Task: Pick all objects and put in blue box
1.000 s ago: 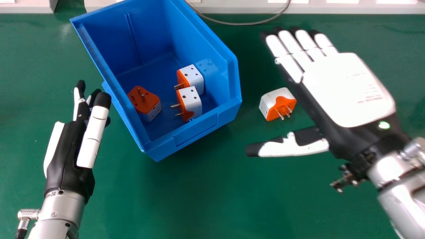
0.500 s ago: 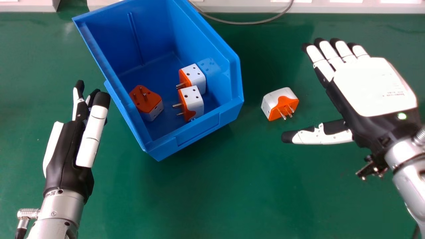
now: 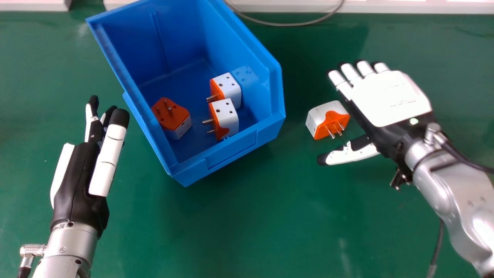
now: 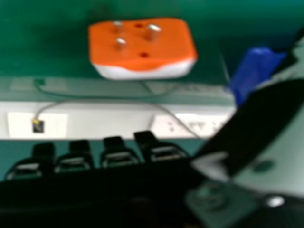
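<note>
While three plug adapters sit inside the blue box [image 3: 231,154] at the upper left of the frame, a fourth, the loose adapter [image 3: 316,117], lies outside it on the green table [image 3: 270,216], right of centre. Box contents: the left adapter [image 3: 179,129] has its orange pin face up; the front adapter [image 3: 229,116] and the rear adapter [image 3: 230,88] are close together near the right wall, pins pointing left. Right hand [image 3: 389,98], right side of frame: back up, fingers straight, thumb spread wide, holding nothing; the loose adapter is just beside it, near the opening between fingers and thumb. The right hand view shows that adapter's orange face with metal pins, white body behind. Left hand [image 3: 75,177], lower left: fingers extended, nothing held, fingertips near the box's left side; contact cannot be judged. A grey cable [image 3: 289,24] curves along the top edge.
</note>
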You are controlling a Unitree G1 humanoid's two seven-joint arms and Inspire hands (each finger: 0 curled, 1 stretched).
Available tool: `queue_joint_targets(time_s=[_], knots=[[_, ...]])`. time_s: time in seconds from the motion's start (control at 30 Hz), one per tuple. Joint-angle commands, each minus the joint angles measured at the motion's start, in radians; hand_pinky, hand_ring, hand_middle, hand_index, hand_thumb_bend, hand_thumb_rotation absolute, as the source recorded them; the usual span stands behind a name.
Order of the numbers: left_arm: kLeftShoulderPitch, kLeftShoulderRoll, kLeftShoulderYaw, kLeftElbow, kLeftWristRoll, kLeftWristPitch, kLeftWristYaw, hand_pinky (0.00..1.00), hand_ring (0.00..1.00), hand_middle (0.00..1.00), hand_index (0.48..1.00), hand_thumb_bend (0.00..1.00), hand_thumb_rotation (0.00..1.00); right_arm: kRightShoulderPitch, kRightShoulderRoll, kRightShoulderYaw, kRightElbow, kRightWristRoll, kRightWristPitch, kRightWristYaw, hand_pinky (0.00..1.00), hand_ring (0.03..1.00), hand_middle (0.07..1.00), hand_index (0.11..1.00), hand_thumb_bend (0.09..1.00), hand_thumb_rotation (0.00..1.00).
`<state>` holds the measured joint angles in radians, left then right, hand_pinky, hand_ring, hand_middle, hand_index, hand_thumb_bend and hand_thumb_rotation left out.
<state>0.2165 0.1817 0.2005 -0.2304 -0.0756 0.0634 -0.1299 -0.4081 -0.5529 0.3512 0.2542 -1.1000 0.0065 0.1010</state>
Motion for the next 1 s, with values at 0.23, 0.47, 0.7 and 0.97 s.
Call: queue_joint_targets(time_s=[0.23,0.47,0.7,0.97], knots=[[0.013,0.016,0.012,-0.031,-0.001,-0.006,-0.003,0.96,0.98,1.00,0.988,0.77,0.95,-0.198,0.034,0.102,0.293,0.011,-0.022,-0.070,0.84,0.921,0.953,0.889,0.716,0.72],[0.027,0.012,0.014,-0.054,-0.003,0.000,0.000,0.95,0.97,1.00,0.987,0.76,0.95,-0.262,0.049,0.139,0.420,0.038,-0.030,-0.110,0.83,0.914,0.940,0.877,0.704,0.72],[0.039,0.010,0.016,-0.070,-0.005,0.004,0.000,0.95,0.97,0.99,0.986,0.76,0.95,-0.292,0.058,0.161,0.480,0.065,-0.036,-0.119,0.81,0.907,0.931,0.864,0.674,0.70],[0.044,0.012,0.017,-0.076,-0.001,0.014,0.002,0.95,0.97,0.99,0.986,0.75,0.95,-0.326,0.078,0.172,0.536,0.097,-0.042,-0.140,0.76,0.879,0.907,0.845,0.631,0.68]])
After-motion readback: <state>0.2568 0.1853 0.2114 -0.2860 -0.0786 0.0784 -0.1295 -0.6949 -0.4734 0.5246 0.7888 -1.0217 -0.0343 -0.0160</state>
